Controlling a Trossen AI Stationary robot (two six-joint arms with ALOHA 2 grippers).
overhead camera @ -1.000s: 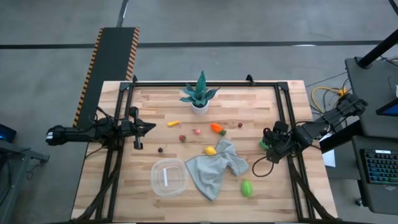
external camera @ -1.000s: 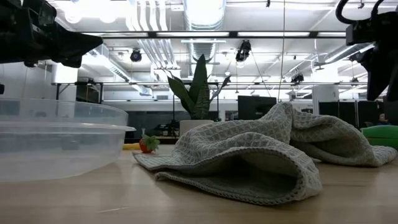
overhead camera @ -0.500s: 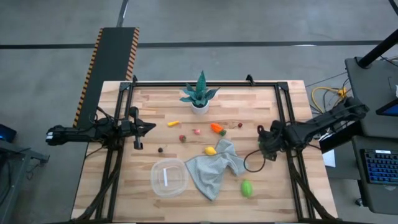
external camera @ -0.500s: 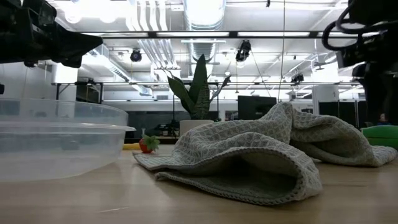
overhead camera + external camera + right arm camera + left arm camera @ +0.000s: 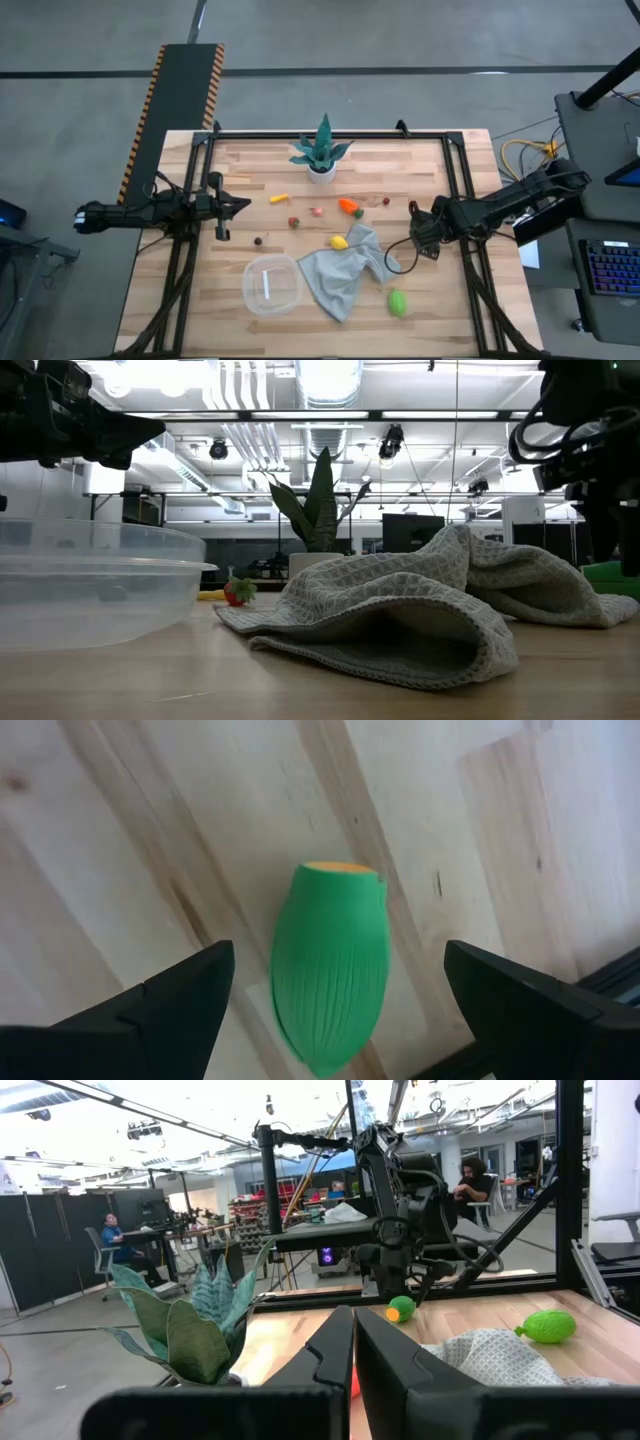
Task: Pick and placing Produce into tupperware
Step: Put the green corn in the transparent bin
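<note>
My right gripper (image 5: 338, 960) is open and points down over a green ribbed toy vegetable with an orange end (image 5: 330, 982). The vegetable lies on its side on the wood near the table's right edge, and the fingers stand on either side without touching it. In the high view the right gripper (image 5: 418, 232) hides it. The clear tub (image 5: 271, 285) sits near the front edge. More produce lies around: a lemon (image 5: 339, 242), a carrot (image 5: 349, 207), a strawberry (image 5: 293, 222) and a green piece (image 5: 397, 302). My left gripper (image 5: 240, 205) is shut and hovers at the table's left edge.
A crumpled grey cloth (image 5: 345, 275) lies between the tub and the right gripper, beside the lemon. The teal plant in its white pot (image 5: 321, 152) stands at the far edge. Black frame rails (image 5: 455, 180) run along both sides. People sit in the room beyond.
My right gripper has moved toward the table's left, away from the right rail, and come down over the green vegetable with the orange end. That vegetable showed beside the gripper in the high view a second ago and is now covered by it.
</note>
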